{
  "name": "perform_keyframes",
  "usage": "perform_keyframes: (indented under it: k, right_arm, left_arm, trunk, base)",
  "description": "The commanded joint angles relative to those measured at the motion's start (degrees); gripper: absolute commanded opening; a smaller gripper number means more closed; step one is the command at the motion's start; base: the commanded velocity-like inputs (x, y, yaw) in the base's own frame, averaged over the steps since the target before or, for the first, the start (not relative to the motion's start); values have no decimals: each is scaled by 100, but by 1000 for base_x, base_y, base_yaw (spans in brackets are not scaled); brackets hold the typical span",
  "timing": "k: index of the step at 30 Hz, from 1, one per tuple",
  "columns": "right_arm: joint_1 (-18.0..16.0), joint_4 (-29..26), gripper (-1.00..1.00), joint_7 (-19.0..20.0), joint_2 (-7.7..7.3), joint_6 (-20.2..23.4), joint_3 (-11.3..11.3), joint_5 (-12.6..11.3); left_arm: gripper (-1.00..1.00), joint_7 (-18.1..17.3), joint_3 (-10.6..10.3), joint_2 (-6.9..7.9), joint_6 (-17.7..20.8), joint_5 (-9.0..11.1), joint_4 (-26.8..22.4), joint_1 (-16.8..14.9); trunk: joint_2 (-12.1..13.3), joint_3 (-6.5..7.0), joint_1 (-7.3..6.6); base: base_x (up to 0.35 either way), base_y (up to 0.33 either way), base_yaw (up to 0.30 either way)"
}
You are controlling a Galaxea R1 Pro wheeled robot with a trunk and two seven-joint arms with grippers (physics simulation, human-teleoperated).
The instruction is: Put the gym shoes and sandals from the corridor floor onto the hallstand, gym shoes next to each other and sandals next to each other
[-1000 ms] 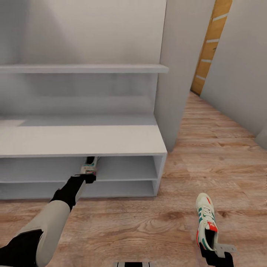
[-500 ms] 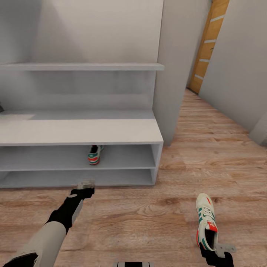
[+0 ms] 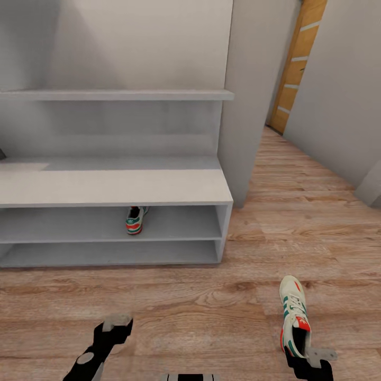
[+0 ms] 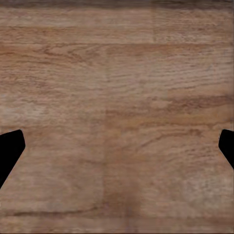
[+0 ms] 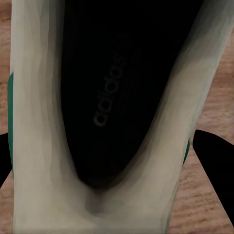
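Note:
One cream-white gym shoe (image 3: 134,219) with green stripes and a red-orange heel stands on the upper open tier of the pale grey hallstand (image 3: 111,188), heel toward me. The other gym shoe (image 3: 294,312) hangs over the corridor floor (image 3: 211,317) at the lower right, toe pointing away. My right gripper (image 3: 308,356) is shut on its heel; the right wrist view looks into its dark opening (image 5: 112,97). My left gripper (image 3: 118,323) is open and empty, low over bare planks (image 4: 117,97), well in front of the rack. The sandals are out of view.
A grey wall panel (image 3: 246,106) rises at the hallstand's right end. Beyond it the corridor runs back to a wooden door (image 3: 296,69). A grey wall (image 3: 338,95) bounds the right side. One long shelf (image 3: 116,95) hangs above the bench.
My left arm has pulled back from the rack's upper tier toward me, leaving the first gym shoe there. The view backed away slightly at first. The right gripper still holds its shoe.

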Motion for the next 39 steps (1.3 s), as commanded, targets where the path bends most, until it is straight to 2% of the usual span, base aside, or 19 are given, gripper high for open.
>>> perform_keyframes:
  k: [1, 6, 16, 23, 39]
  right_arm:
    - [-4, 5, -100, 29, 1, -20, -49, 42]
    - [-4, 5, -100, 29, 1, -20, -49, 42]
    - [-4, 6, -100, 29, 7, -28, -50, 42]
    - [-4, 5, -100, 29, 10, -29, -50, 42]
    - [-4, 5, -100, 29, 10, -33, -50, 42]
  left_arm:
    - [100, -82, 48, 27, -248, -56, 37, 260]
    - [100, -122, 47, 102, -579, -55, 131, 690]
    - [100, -117, 49, 158, -713, -41, 141, 980]
    - [100, -100, 56, 158, -715, -35, 90, 1003]
    - [100, -94, 57, 160, -715, -42, 76, 1007]
  trunk:
    - [-2, -4, -1]
    - [-2, -4, -1]
    - [-2, -4, -1]
    - [-2, -4, -1]
    - [-2, -4, -1]
  base:
    - [0, 0, 0]
    - [0, 0, 0]
    - [0, 2, 0]
    - [0, 167, 0]
    - [0, 300, 0]
